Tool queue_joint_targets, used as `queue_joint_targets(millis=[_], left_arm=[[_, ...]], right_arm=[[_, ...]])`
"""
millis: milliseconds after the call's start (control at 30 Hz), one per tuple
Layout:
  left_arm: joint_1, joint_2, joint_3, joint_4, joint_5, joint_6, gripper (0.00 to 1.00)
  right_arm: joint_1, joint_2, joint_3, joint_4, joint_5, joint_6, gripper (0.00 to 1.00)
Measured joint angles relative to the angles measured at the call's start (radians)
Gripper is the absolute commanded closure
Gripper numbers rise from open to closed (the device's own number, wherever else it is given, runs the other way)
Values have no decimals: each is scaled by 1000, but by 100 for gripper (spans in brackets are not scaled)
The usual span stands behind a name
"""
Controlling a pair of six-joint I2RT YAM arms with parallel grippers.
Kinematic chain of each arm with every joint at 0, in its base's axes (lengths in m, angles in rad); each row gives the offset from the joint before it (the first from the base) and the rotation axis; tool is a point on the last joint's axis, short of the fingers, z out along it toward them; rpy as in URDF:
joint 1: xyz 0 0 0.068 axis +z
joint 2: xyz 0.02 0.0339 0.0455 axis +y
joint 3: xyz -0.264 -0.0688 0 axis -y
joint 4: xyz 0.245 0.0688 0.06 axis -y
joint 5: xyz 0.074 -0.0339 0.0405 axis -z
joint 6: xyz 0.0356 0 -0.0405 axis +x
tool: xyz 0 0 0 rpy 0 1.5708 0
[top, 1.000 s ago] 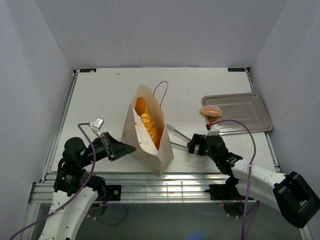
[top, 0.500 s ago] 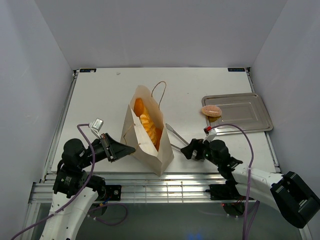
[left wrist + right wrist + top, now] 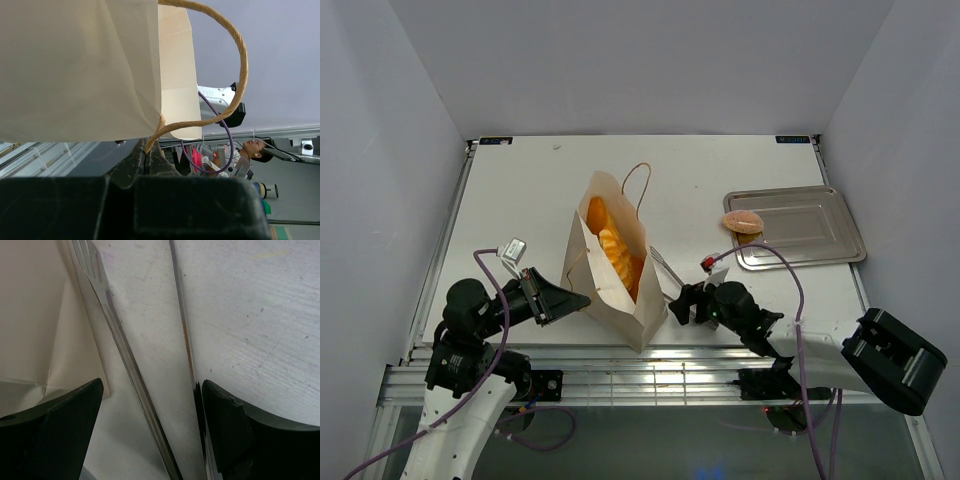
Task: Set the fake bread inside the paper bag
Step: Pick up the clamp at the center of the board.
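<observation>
My left hand [image 3: 578, 297] pinches the handle [image 3: 243, 60] of the bag [image 3: 588, 262], steadying it mid-frame, bread [image 3: 613, 252] inside. My right hand [image 3: 680, 300], spread, straddles the tongs [image 3: 117, 347], likely to fetch the bun [image 3: 743, 221] at the left edge of the tray [image 3: 840, 215].

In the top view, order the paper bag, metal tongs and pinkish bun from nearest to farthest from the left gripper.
1. paper bag, held by the left gripper
2. metal tongs, right of the bag
3. pinkish bun, far right by the tray
</observation>
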Motion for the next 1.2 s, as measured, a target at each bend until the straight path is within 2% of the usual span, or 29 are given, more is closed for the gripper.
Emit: queue_joint_targets(millis=[200, 233, 333, 700, 833, 1000, 1200], left_arm=[[0, -2, 0, 0, 0, 0, 100], [0, -2, 0, 0, 0, 0, 100], [0, -2, 0, 0, 0, 0, 100], [0, -2, -6, 0, 0, 0, 100], [0, -2, -6, 0, 0, 0, 100], [0, -2, -6, 0, 0, 0, 100], [0, -2, -8, 0, 5, 0, 100]], right_arm=[[85, 138, 20, 131, 149, -18, 27], [101, 157, 18, 156, 175, -19, 33], [138, 199, 3, 227, 238, -26, 39], [243, 247, -32, 312, 395, -48, 48], [295, 314, -3, 335, 471, -49, 49], [332, 401, 38, 385, 528, -53, 40], [360, 463, 51, 432, 583, -60, 40]])
